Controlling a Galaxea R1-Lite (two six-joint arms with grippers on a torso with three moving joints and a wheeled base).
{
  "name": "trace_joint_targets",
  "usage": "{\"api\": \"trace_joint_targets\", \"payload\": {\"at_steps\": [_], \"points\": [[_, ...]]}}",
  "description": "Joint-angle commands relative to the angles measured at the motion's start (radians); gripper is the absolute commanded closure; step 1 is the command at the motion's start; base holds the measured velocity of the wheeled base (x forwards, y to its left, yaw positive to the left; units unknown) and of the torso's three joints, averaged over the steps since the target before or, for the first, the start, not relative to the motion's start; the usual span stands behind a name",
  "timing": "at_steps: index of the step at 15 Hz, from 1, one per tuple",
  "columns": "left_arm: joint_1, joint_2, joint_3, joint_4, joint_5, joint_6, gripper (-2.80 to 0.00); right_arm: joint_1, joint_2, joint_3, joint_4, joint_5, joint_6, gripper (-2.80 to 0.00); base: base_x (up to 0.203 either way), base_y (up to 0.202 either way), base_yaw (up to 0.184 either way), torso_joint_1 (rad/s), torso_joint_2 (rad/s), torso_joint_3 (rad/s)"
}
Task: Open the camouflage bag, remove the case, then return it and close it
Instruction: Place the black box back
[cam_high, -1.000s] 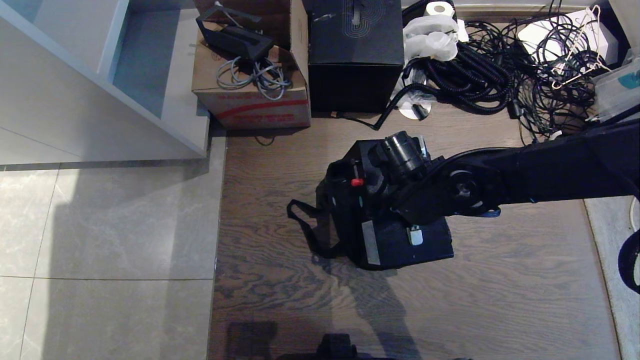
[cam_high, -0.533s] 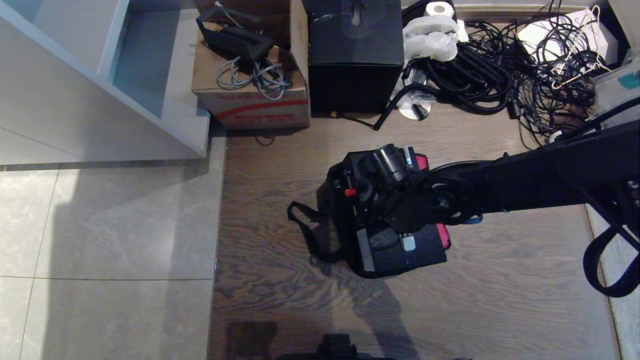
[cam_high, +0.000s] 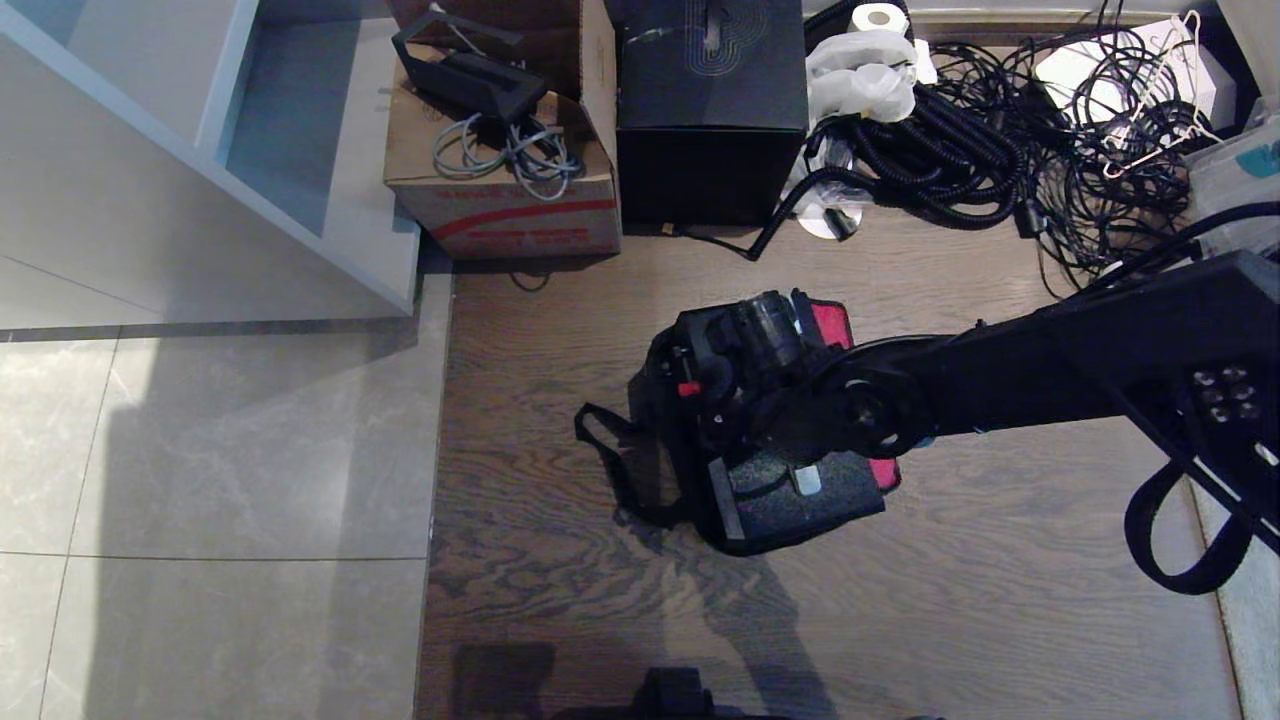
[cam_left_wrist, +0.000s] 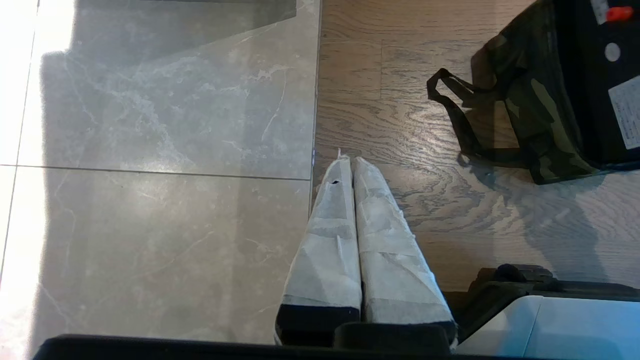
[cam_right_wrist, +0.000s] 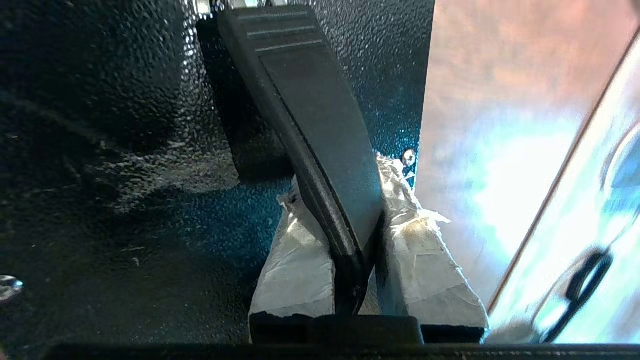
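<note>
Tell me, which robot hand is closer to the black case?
The right. The right gripper is clamped on the handle of the case, over the camouflage bag. The left gripper hangs shut over the floor, off to the bag's side.

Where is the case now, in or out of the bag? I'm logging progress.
Partly in: the case stands in the camouflage bag, top protruding, handle clamped by the right gripper.

Wood floor (cam_high: 950, 620) bordered by grey tile (cam_high: 220, 450)

The camouflage bag (cam_high: 665, 440) is stood on the wood; a cardboard box (cam_high: 500, 190), a black box (cam_high: 712, 130) and tangled cables (cam_high: 1000, 140) are ranged along its far edge.
</note>
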Motion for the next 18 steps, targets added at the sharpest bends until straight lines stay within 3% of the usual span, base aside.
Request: {"api": "trace_joint_targets", "payload": {"at_steps": [1, 5, 12, 13, 18], "points": [[0.0, 0.0, 0.0, 0.0, 0.0, 0.0, 0.0, 0.0, 0.017, 0.002, -0.089, -0.001, -0.08, 0.0, 0.0, 0.0, 0.0, 0.0, 0.0, 0.0], [0.0, 0.0, 0.0, 0.0, 0.0, -0.001, 0.0, -0.001, 0.038, 0.023, -0.214, 0.004, -0.19, 0.0, 0.0, 0.0, 0.0, 0.0, 0.0, 0.0], [0.0, 0.0, 0.0, 0.0, 0.0, 0.0, 0.0, 0.0, 0.124, 0.019, -0.266, 0.015, -0.207, 0.0, 0.0, 0.0, 0.0, 0.0, 0.0, 0.0], [0.0, 0.0, 0.0, 0.0, 0.0, -0.001, 0.0, 0.0, 0.126, 0.021, -0.268, 0.019, -0.207, -2.8, 0.0, 0.0, 0.0, 0.0, 0.0, 0.0], [0.0, 0.0, 0.0, 0.0, 0.0, -0.001, 0.0, 0.003, 0.106, 0.053, -0.269, 0.028, -0.207, -2.8, 0.0, 0.0, 0.0, 0.0, 0.0, 0.0]]}}
